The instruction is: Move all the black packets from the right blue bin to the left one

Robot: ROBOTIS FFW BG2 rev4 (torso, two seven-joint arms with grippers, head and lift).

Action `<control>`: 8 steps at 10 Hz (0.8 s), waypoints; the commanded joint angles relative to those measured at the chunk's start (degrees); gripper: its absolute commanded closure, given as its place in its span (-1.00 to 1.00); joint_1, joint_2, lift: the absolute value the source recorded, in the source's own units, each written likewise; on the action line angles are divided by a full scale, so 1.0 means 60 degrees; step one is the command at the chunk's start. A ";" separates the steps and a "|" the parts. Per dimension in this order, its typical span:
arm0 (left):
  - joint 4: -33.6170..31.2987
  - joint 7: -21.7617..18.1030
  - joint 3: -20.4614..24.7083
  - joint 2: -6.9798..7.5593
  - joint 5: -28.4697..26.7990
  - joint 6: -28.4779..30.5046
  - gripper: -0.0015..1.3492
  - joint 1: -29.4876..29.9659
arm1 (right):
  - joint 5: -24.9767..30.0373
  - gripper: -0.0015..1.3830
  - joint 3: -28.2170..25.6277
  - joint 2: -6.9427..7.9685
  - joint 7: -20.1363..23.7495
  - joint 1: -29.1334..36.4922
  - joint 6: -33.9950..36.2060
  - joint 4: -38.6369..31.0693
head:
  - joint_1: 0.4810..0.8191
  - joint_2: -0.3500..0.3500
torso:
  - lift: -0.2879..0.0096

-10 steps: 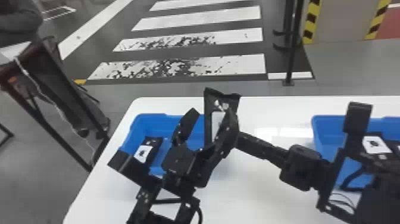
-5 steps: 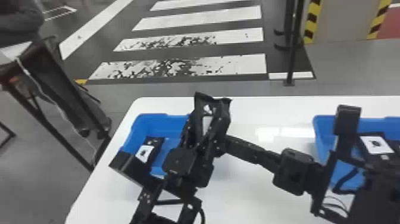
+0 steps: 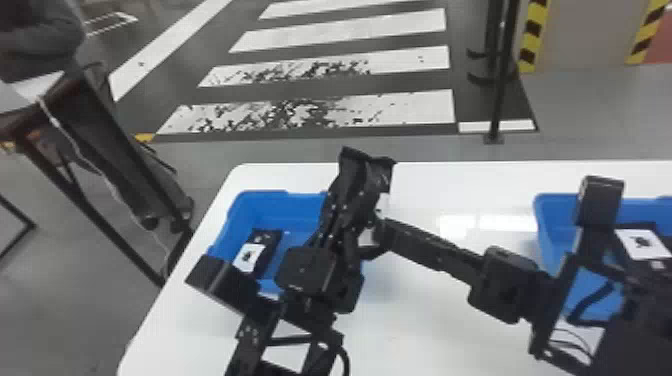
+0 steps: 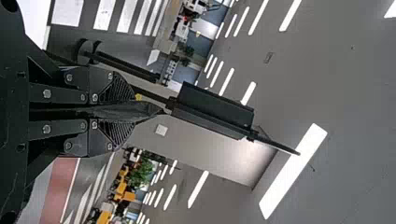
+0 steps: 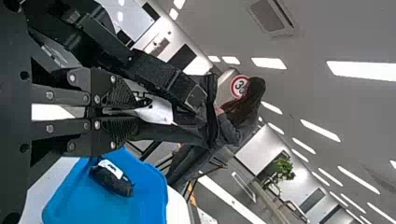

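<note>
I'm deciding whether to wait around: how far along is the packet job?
Partly done. One black packet already lies in the left blue bin. Another packet is in hand, pinched by the left gripper as the right gripper opens, apparently mid-handover. At least one labelled packet is left in the right bin, partly hidden by the right arm.

Beyond the white surface (image 3: pixel 425 335), scuffed white stripes (image 3: pixel 350 30) cross the dark floor (image 3: pixel 480 100) near a black post (image 3: pixel 501 80). A pale cable (image 3: pixel 111 189) hangs by a dark-framed stand (image 3: pixel 95 210). The right wrist view has a round red-rimmed sign (image 5: pixel 239 86), a green plant (image 5: pixel 284 169) and ceiling lights (image 5: pixel 360 70).
</note>
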 commanded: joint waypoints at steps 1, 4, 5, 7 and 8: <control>-0.0001 0.0006 0.0084 -0.0026 -0.0128 -0.0081 0.80 -0.0024 | -0.0072 -0.54 -0.0008 0.0025 0.0172 0.0001 -0.0630 0.0312 | 0.27 0.76 | -0.01; 0.1218 0.0402 0.1398 -0.0290 -0.2280 0.0153 0.80 -0.0774 | -0.0072 -0.70 -0.0541 0.0157 0.0392 0.0399 -0.1075 0.0523 | 0.27 0.78 | -0.01; 0.2202 0.0431 0.2102 -0.0407 -0.3384 0.0153 0.80 -0.1313 | -0.0072 -0.54 -0.0770 0.0187 0.0392 0.0493 -0.1098 0.0523 | 0.27 0.80 | -0.01; 0.3444 0.0782 0.3035 -0.0466 -0.4736 -0.0222 0.80 -0.1923 | 0.0137 -0.33 -0.1265 0.0216 0.0392 0.0610 -0.1169 0.0546 | 0.27 0.89 | -0.01; 0.3889 0.1222 0.3073 -0.0480 -0.4641 -0.0104 0.52 -0.2087 | 0.0366 -0.25 -0.1589 0.0260 0.0392 0.0657 -0.1239 0.0593 | 0.27 0.94 | -0.01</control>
